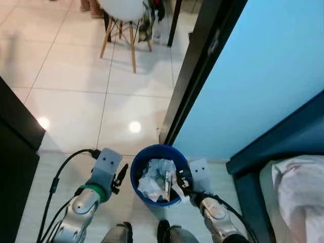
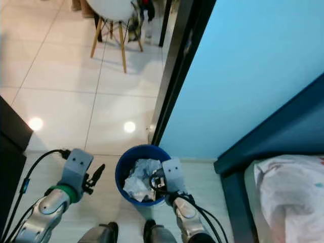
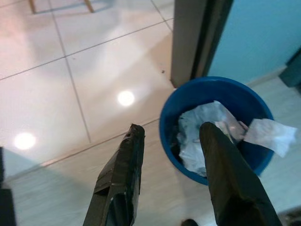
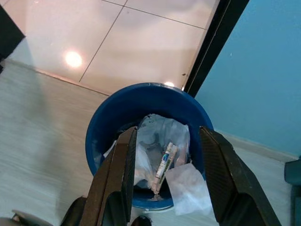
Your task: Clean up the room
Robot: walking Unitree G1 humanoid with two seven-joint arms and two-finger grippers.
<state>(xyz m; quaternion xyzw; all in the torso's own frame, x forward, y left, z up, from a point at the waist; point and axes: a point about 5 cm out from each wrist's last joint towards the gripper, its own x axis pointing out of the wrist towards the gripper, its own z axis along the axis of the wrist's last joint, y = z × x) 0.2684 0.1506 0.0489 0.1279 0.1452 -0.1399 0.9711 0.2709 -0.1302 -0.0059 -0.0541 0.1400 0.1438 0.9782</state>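
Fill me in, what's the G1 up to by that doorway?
It's standing over a blue bin on the floor by the door frame, already stuffed with crumpled paper and wrappers. The right gripper hovers open over the bin's rim, with a white scrap draped over the near edge between its fingers. The left gripper is open beside the bin, holding nothing.
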